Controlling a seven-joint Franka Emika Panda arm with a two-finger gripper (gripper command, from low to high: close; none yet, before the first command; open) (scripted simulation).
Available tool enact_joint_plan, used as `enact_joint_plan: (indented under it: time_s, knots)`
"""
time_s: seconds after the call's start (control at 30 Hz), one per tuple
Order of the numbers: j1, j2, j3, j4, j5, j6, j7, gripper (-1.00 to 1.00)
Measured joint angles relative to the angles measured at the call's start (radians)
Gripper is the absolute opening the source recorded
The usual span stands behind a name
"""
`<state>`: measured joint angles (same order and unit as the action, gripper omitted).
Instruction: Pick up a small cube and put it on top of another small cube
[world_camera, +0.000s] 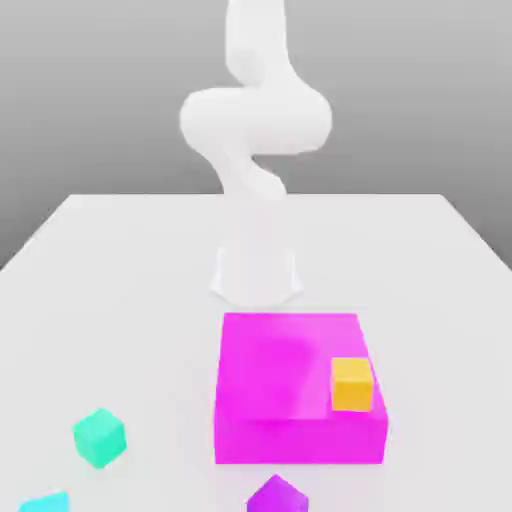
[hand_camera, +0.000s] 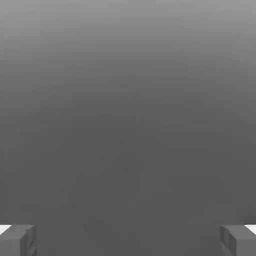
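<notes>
Gaping wide, apparently empty: gripper (hand_camera: 128, 240).

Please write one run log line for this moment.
tool: open, holds nothing | teal cube: on table | orange cube: on pink block

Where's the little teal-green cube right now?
In the exterior view, the teal-green cube sits on the table's near left, left of the magenta block, above the cyan cube.

Bright, even, shadowless light; soft blur overall; grey backdrop darkens downward.
</notes>
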<state>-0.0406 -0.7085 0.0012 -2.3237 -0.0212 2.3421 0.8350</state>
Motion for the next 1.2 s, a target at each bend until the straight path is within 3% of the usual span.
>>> enact_joint_plan:
  time_s: [0.5, 0.8, 1.0, 1.03, 1.2]
  knots:
    - [-0.19, 0.55, -0.075, -0.142, -0.077, 0.253, 0.173, 0.0]
    - [-0.299, 0.875, -0.104, -0.228, 0.05, 0.407, 0.153, 0.0]
    - [-0.348, 1.093, -0.058, -0.201, 0.114, 0.566, 0.114, 0.0]
    - [-0.351, 1.112, -0.055, -0.198, 0.117, 0.581, 0.111, -1.0]
    - [-0.351, 1.112, -0.054, -0.198, 0.116, 0.582, 0.113, -1.0]
